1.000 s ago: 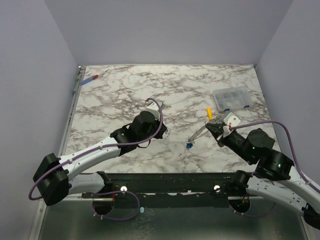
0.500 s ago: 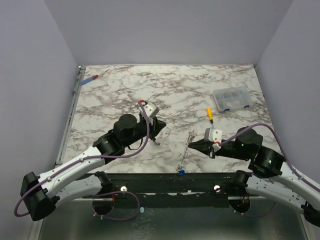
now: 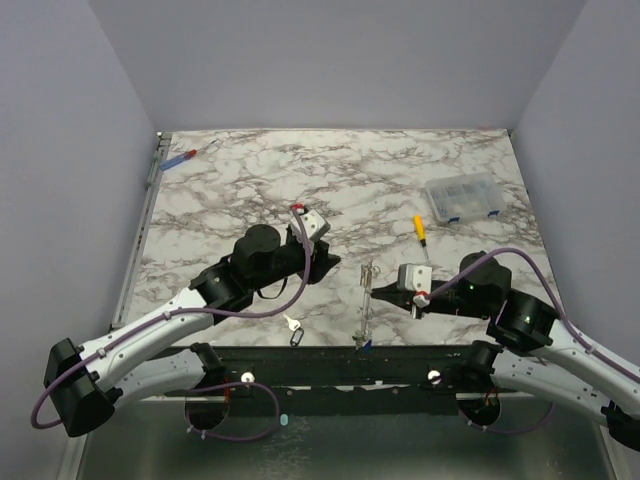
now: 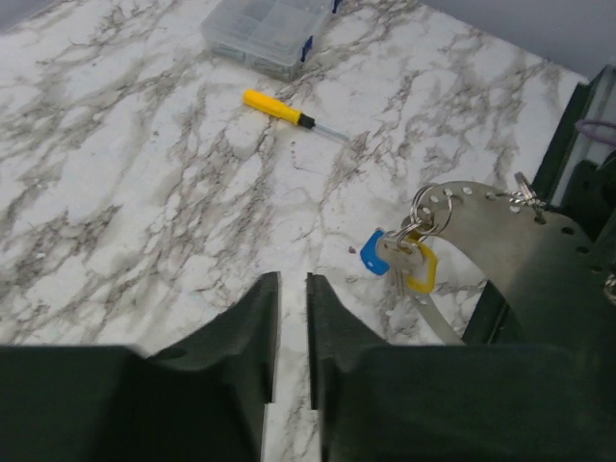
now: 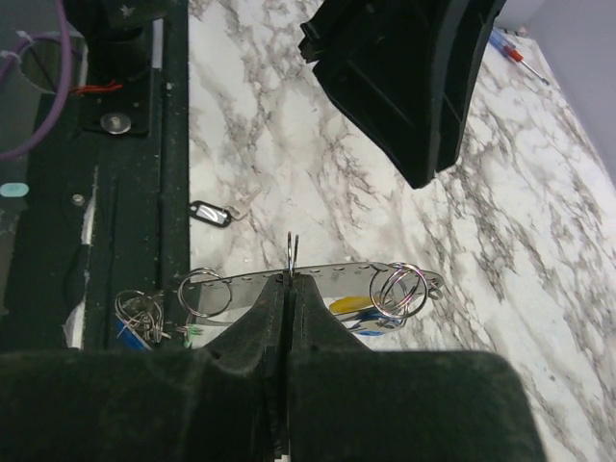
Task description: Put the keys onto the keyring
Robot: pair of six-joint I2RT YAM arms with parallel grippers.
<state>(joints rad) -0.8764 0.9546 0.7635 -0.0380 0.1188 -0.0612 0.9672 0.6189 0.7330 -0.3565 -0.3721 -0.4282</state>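
At the near edge of the counter (image 3: 230, 200) a loose key (image 3: 293, 331) with a dark head lies flat, touching nothing else, just left of the keyring's near end. The keyring (image 3: 366, 295) is a thin silver band punched with small holes, seen edge-on from above as a narrow line running from the near edge towards the middle of the counter. The right end effector (image 3: 380, 296) has its fingers pressed together on it about halfway along, pinching the band where a small split ring sticks up past the fingertips. More split rings hang from the band on either side of that grip, and the keys (image 4: 399, 262) dangle from them: a blue-capped and a yellow-capped one bunched on one ring, and a further cluster with blue and a bit of green near the band's near end. Whether that near end touches the counter cannot be told. To the left of the keyring and a little farther back, the left end effector (image 3: 325, 262) points towards it; its fingers (image 4: 252, 332) stand only a narrow slit apart, with nothing between them and bare counter showing through the gap. Beyond the right arm lies a yellow screwdriver (image 3: 420, 228), and farther right a clear box (image 3: 461, 197). A red-and-blue screwdriver (image 3: 180, 158) rests in the far left corner.
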